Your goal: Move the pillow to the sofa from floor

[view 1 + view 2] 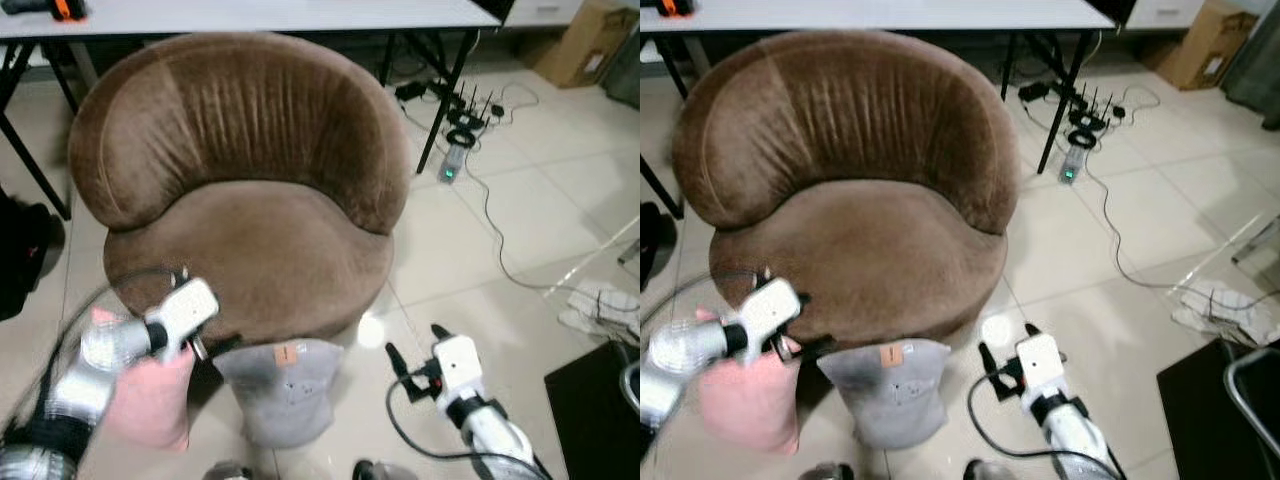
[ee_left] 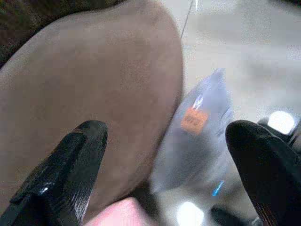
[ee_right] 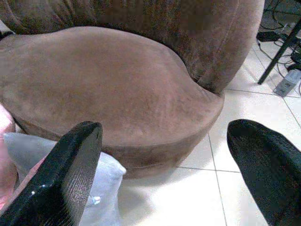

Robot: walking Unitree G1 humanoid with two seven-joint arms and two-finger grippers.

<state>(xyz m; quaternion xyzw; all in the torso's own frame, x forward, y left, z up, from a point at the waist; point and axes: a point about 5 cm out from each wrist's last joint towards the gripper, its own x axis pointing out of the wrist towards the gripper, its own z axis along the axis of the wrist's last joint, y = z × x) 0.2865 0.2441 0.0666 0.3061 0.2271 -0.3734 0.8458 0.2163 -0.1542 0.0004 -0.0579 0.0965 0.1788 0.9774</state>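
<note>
A grey pillow (image 1: pixel 278 392) is seen propped on the floor against the sofa (image 1: pixel 250 180), flanked by the left claw (image 1: pixel 195 340) and right claw (image 1: pixel 415 352), both spread apart.

A brown sofa (image 1: pixel 250 190) offers a broad bare seat, walled behind by its curved backrest. At its foot, a grey pillow (image 1: pixel 280 390) and a pink pillow (image 1: pixel 150 395) crowd the floor (image 1: pixel 450 250); cables (image 1: pixel 490 210) trail across tiles to the right.
</note>
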